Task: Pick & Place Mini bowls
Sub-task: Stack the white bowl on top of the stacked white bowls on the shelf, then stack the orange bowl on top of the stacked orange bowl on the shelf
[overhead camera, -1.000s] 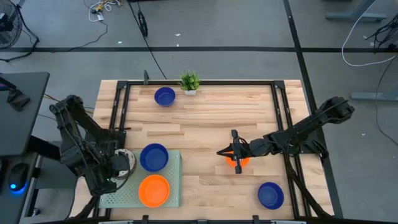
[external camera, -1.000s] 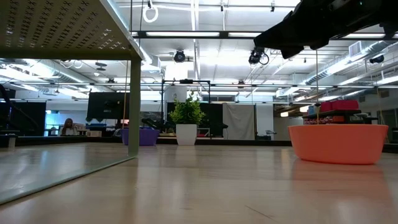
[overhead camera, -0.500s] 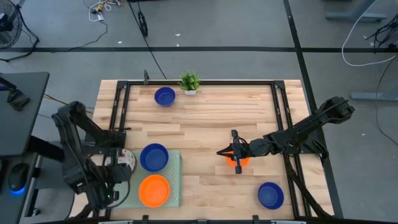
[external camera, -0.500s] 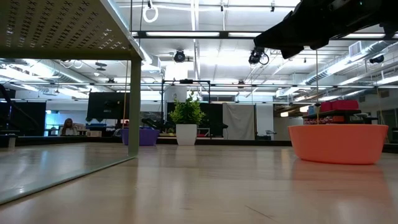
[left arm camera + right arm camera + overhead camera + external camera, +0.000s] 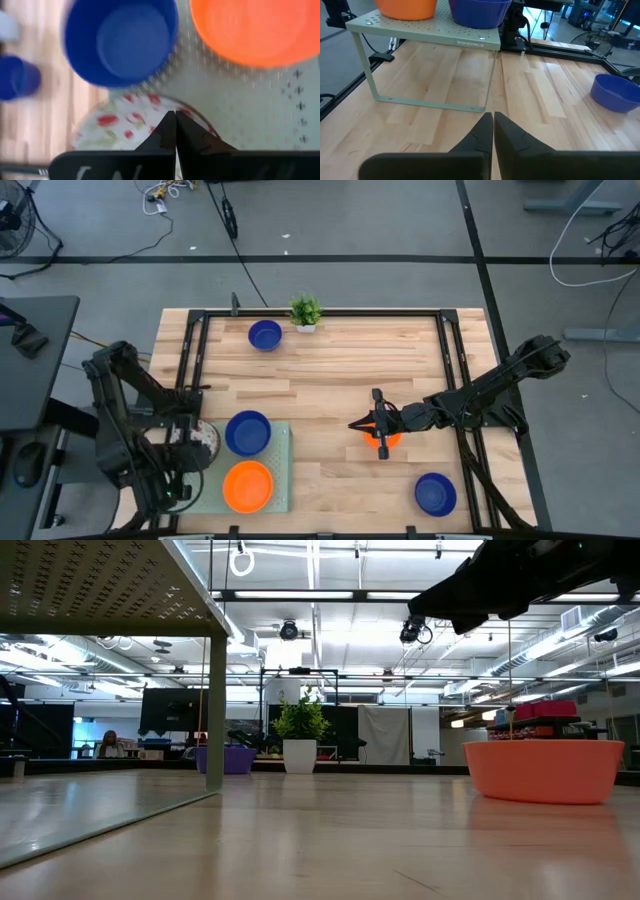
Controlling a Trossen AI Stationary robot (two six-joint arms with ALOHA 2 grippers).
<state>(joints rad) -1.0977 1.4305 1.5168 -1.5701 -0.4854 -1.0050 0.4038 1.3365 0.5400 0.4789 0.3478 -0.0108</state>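
High view gives you the whole layout: the pale green perforated tray sits at the lower left of the tabletop, carrying a dark blue bowl, an orange bowl and, at its left edge, a white red-speckled bowl. Your left end effector is right at that speckled bowl, and the left wrist view shows its fingers pressed together with the speckled bowl's rim running just under the tips; they do not pinch the rim but are merely above it. Your right end effector hangs in the centre right of the frame directly over a second orange bowl, fingers likewise pressed together with nothing between them in the right wrist view. Two more blue bowls are loose on the tabletop: one at the upper middle beside the small potted plant, namely the far blue bowl, and one at the lower right, the near blue bowl. Judging by this, the step in hand looks like the left arm moving empty above the speckled bowl towards the other bowls on the tray, with three bowls not yet gathered. For the next move you would probably need the right end effector to spread and come down astride the rim of the orange bowl below it, while the left arm goes on to the other bowls on the tray.
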